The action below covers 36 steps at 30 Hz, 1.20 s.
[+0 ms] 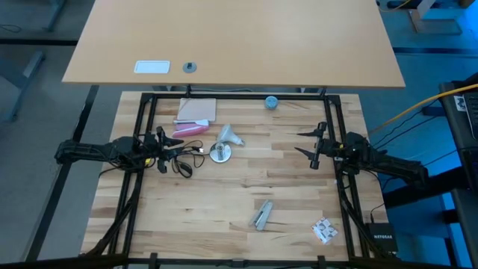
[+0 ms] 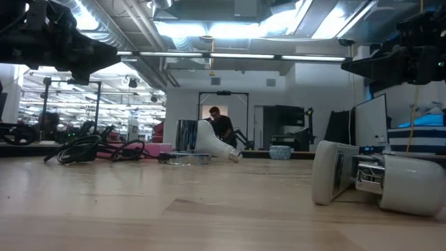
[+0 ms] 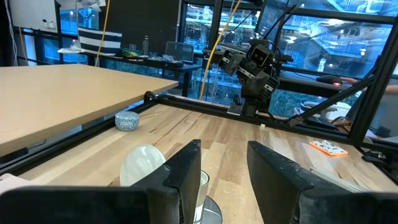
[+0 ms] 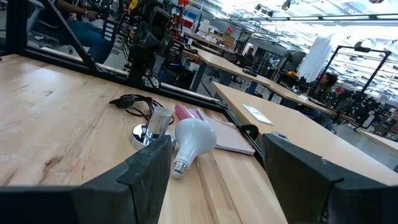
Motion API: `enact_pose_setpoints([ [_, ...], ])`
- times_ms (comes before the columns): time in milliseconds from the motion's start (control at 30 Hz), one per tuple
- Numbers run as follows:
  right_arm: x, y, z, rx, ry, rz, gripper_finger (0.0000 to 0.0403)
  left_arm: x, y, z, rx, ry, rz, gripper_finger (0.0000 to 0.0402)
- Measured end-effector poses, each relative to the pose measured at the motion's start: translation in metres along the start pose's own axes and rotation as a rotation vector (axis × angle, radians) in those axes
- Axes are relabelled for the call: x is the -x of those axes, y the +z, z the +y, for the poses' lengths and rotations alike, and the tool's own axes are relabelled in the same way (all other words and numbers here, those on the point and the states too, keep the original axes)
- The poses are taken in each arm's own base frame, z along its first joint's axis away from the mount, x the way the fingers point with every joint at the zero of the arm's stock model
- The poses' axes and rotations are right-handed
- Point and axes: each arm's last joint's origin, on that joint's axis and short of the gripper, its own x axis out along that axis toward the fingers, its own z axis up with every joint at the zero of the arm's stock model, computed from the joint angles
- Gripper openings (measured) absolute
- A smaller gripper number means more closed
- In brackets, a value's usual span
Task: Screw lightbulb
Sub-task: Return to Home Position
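The black left pincer (image 3: 224,149) and right pincer (image 4: 216,142) (both matt) have tapering, pointed, angular fingers (image 3: 185,177).

The work surface is a pale plank-wood tabletop (image 1: 224,224) edged by a black metal frame (image 1: 239,93). Beyond it a plain tan desk (image 1: 246,37) stands on a dark floor (image 1: 45,112). The room is a large open hall. Long fluorescent strips (image 2: 230,29) and exposed ducts (image 2: 129,42) run along the ceiling. A white wall (image 2: 182,104) holds a dark doorway (image 2: 233,111), where a person (image 2: 221,125) stands. Rows of further desks (image 4: 233,64) stretch away under bright lamps, and tall glass panes (image 3: 323,34) glow blue.
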Motion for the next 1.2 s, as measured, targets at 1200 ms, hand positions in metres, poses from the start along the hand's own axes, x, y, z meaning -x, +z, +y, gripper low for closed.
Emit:
enact_pose_setpoints([
  [1200,0.0000,0.0018,-0.0005,0.002,-0.002,-0.020,0.0253,0.0000,0.0000,0.0000,0.000,0.000,0.000,0.0123],
])
